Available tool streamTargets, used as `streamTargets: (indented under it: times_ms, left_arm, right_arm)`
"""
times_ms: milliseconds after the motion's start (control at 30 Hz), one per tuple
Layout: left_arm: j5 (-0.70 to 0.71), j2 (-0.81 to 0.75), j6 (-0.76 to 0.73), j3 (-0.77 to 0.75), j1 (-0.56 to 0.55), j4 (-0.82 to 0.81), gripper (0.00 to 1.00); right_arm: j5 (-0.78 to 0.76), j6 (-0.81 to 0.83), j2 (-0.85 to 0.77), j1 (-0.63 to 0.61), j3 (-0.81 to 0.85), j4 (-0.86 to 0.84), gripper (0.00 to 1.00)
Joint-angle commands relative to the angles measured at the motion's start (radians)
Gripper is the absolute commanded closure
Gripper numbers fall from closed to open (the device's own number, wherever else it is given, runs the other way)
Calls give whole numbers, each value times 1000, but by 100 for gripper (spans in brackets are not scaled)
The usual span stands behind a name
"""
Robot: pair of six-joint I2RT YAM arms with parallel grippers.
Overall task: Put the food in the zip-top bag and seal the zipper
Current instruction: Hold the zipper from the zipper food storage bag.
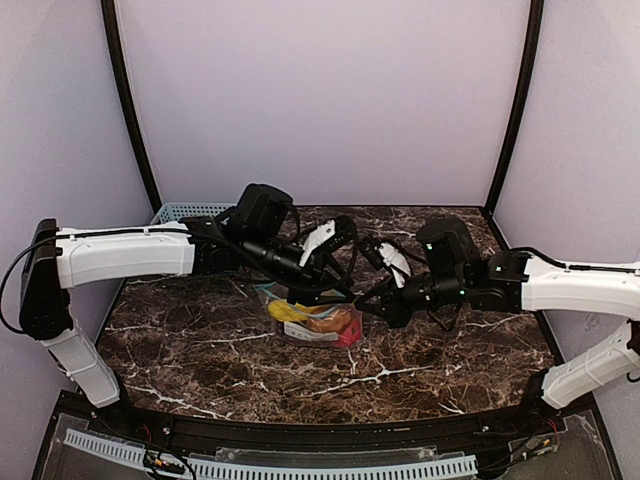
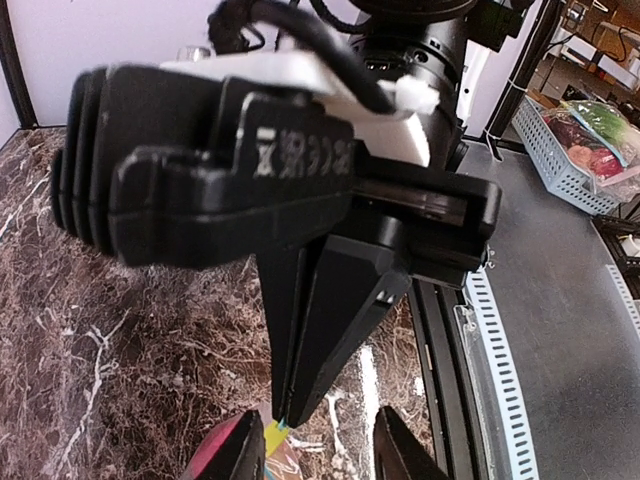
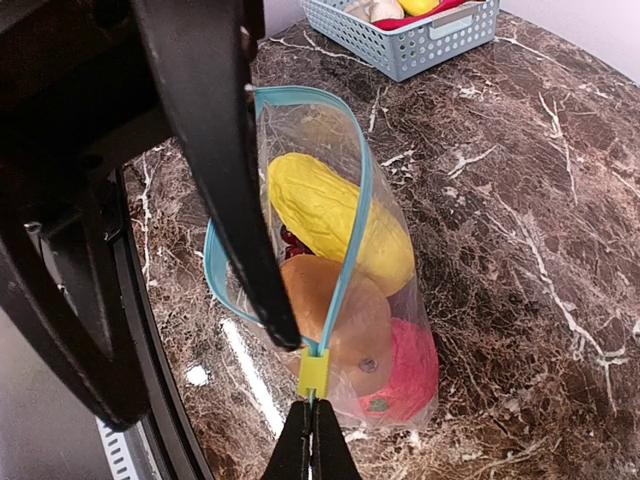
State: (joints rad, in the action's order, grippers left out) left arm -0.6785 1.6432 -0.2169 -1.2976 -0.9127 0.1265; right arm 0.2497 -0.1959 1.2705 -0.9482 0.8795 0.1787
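Observation:
The zip-top bag [image 3: 400, 300] lies in the middle of the table [image 1: 312, 322], its mouth gaping. Its teal zipper [image 3: 352, 220] forms an open loop with a yellow slider [image 3: 313, 373] at one end. Inside the bag I see food: a yellow oblong piece [image 3: 335, 215], a brown oval [image 3: 335, 305] and a red round fruit [image 3: 405, 365]. My right gripper [image 3: 312, 440] is shut on the bag's edge just behind the slider. The left gripper [image 2: 318, 450] stands open, its fingers [image 3: 235, 180] on either side of the slider [image 2: 272, 435] and the right gripper's tips.
A blue mesh basket [image 1: 185, 212] sits at the back left of the marble table [image 1: 430, 370] and holds more toy food [image 3: 420, 8]. Both arms meet over the bag, close together. A black rail [image 1: 300, 435] runs along the near edge.

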Motion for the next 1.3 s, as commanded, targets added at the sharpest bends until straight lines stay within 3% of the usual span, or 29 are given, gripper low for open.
streamTargets:
  times_ms: [0,167,333,733,933,1267]
  left_arm:
    - [-22,20,-3,26,-1,-44,64]
    - [-67,42,35,45,28,-84,65]
    - [-77,68,7,22,32,-21,68]
    - [-40,97,-65,-22,31,98,76]
    - [-40,101,-58,-28,29,103,83]
    - [-33,114,-57,-35,16,102,86]
  right_arm:
    - [13,2,-24,-4,-5,-51,100]
    - [19,3,-24,-4,-4,-52,100]
    - [23,3,-22,-4,-4,-52,100]
    - [21,-1,-20,-4,-2,-53,100]
    - [16,-4,-25,-4,-8,-59,100]
    - [17,-10,-31,-4,-17,-72,100]
